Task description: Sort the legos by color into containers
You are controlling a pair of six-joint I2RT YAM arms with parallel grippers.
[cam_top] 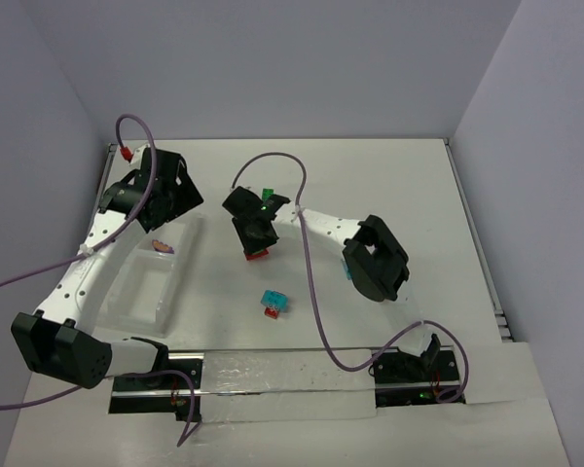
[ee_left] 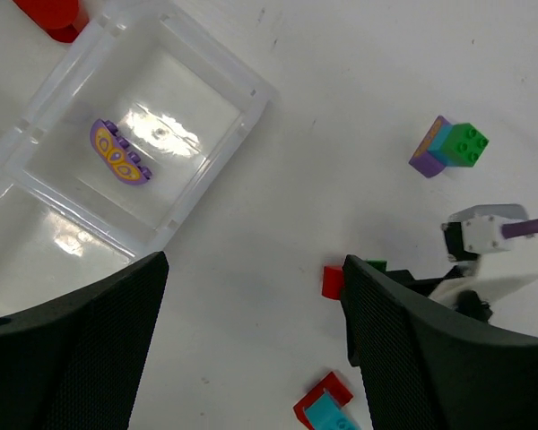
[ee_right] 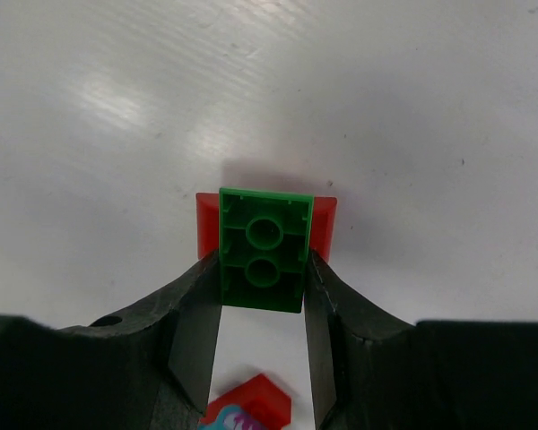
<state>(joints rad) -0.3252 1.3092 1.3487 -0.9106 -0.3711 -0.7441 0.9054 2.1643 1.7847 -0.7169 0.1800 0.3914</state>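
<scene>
My right gripper is shut on a green lego, whose hollow underside faces the camera, just above or on a red lego on the table; I cannot tell if they are joined. In the top view this gripper is at the table's middle, with the red lego under it. My left gripper is open and empty, high above the table beside the clear tray. In the top view it hangs over the tray's far end. A purple piece lies in one compartment.
A cyan-on-red pair lies on the table near of the right gripper, and also shows in the left wrist view. A green, cyan and purple stack lies farther back. A red piece shows by the tray's far end.
</scene>
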